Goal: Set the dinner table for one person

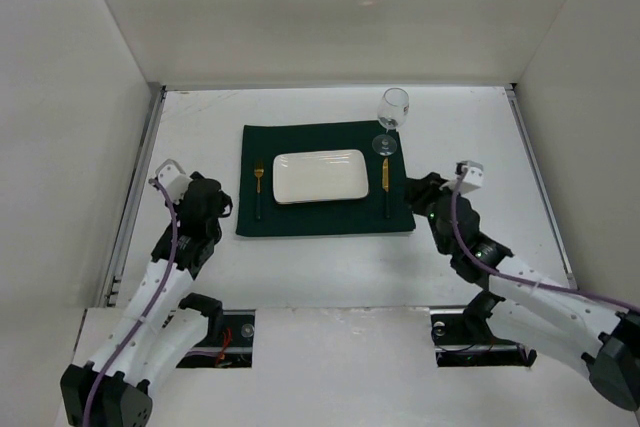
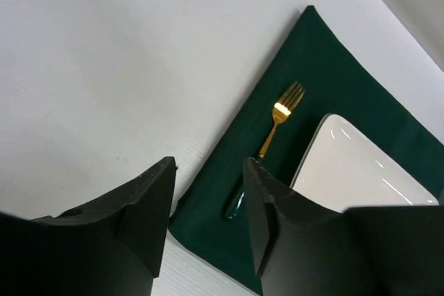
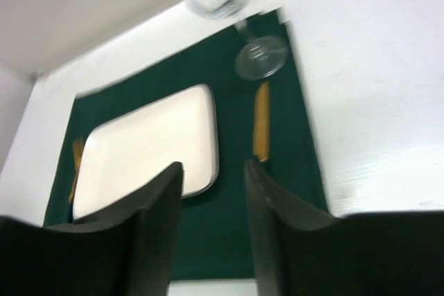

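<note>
Left gripper (image 2: 208, 171): my 2 fingers stand moderately parted with nothing between them; it hangs over bare tabletop just off the mat's near left corner.
Right gripper (image 3: 213, 171): fingers parted to a similar gap, holding nothing; it hangs just beside the mat's right edge.
Dinner table (image 1: 470, 137): white matte top with metal side rails, spanning the space ahead of both my arm bases and carrying everything below.
Mat (image 1: 325, 217): dark green cloth, lying flat in the middle of the table.
Plate (image 1: 320, 176): 1 white rectangular plate, centred on the mat.
Fork (image 1: 258, 185): gold tines, dark handle, on the mat left of the plate, tines pointing away from me; it lies directly ahead of my left fingers.
Knife (image 1: 386, 179): gold blade, dark handle, on the mat right of the plate.
Wine glass (image 1: 392, 112): clear, upright, its foot on the mat's far right corner just beyond the knife tip, ahead of my right fingers.
</note>
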Available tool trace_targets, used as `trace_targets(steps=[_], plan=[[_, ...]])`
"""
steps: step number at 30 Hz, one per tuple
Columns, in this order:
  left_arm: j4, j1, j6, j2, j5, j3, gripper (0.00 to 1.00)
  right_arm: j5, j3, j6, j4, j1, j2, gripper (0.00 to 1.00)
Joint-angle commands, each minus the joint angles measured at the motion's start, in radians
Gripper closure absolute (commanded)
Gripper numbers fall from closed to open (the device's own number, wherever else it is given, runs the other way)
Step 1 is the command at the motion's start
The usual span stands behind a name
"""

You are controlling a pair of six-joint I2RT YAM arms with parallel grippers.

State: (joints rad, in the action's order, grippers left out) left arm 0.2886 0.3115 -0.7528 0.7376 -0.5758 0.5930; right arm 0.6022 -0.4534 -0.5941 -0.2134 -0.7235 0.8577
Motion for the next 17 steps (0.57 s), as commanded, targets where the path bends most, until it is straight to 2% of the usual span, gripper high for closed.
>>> trace_targets(steps=[1,5,8,13,17], plan=[[0.044,-0.033,-0.054,0.005,0.028,-0.033,0.56,0.145,0.044,-0.096,0.09,0.074,-0.097,0.49],[0.015,-0.036,-0.048,0.032,0.07,-0.062,0.54,0.205,0.102,-0.125,0.18,0.192,-0.276,0.36],[-0.04,-0.029,-0.052,0.037,0.1,-0.088,0.53,0.194,0.117,-0.115,0.216,0.305,-0.357,0.32],[-0.083,-0.021,-0.013,0.103,0.151,-0.076,0.56,0.087,0.073,-0.113,0.31,0.469,-0.373,0.32],[-0.062,0.027,-0.019,0.147,0.168,-0.059,0.56,0.012,0.039,-0.138,0.333,0.523,-0.306,0.32]])
